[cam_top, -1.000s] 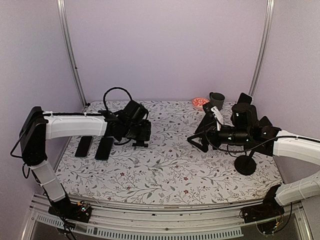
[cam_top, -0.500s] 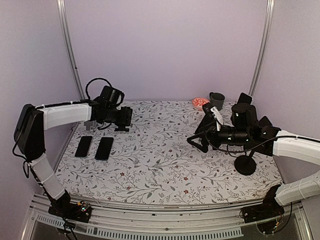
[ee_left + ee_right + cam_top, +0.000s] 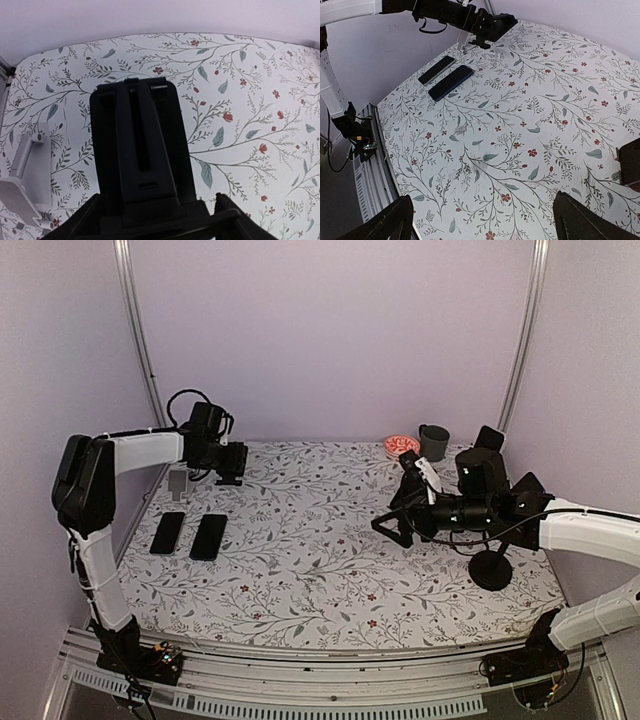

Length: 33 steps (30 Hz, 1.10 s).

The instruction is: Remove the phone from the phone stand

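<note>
Black phone stand (image 3: 136, 150), pinched at its upper end between the fingers of my left gripper (image 3: 152, 222); its slotted arm runs down away from my wrist camera. My left jaws are closed on that end from either side. The stand is at the far left of the table (image 3: 320, 570), close to the back wall; I cannot tell whether it touches the floral cloth. Just to its left stands a pale grey stand (image 3: 25, 170), apart from my fingers.

Nearer on the left side, well apart from the black stand, two phones lie flat and side by side on the cloth: the outer phone (image 3: 167, 533) by the table's left edge and the inner phone (image 3: 209, 536) just to its right. Both appear dark and face up.

My right gripper (image 3: 487, 225) hangs over the right-centre of the table with its jaws spread wide above the floral cloth. A round-based black stand (image 3: 490, 568) sits near my right arm. At the back edge, right of centre, are a pink dish (image 3: 400, 446) and a dark cup (image 3: 434, 440), just beside each other.
</note>
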Tool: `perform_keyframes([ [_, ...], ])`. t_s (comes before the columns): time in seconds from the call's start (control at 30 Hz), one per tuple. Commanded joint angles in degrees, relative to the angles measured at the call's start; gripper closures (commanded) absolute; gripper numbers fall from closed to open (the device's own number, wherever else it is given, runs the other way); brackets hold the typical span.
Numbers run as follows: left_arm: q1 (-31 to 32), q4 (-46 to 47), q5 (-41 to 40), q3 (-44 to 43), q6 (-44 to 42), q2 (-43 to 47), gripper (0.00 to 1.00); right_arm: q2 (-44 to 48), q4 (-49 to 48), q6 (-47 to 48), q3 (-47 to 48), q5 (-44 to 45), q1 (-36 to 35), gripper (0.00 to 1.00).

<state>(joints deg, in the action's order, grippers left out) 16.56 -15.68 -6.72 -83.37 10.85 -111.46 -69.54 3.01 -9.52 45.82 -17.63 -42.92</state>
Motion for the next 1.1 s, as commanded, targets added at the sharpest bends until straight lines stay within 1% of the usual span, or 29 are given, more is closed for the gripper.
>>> perform_keyframes([
  [0.0, -2.96, 2.08, 2.60, -2.85, -1.89, -4.36, 0.50, -0.60, 0.60, 0.73, 2.29, 0.55, 0.60, 0.00],
  [0.33, -6.02, 2.74, 4.89, -1.04, -3.34, -7.87, 0.51, -1.94, 0.61, 1.15, 2.71, 0.32, 0.99, 0.00],
  [0.63, -7.04, 3.25, 5.59, 0.22, -4.96, -9.36, 0.49, -3.06, 0.51, 1.39, 3.48, -0.12, 1.17, 0.00],
  [0.93, -7.31, 2.84, 5.42, 0.25, -5.11, -10.58, 0.43, -3.06, 0.53, 1.19, 3.81, -0.45, 1.25, 0.00],
  [1.07, -7.34, 1.79, 5.42, -0.25, -4.81, -11.51, 0.39, -3.15, 0.76, 1.08, 4.26, -0.81, 1.43, 0.00],
])
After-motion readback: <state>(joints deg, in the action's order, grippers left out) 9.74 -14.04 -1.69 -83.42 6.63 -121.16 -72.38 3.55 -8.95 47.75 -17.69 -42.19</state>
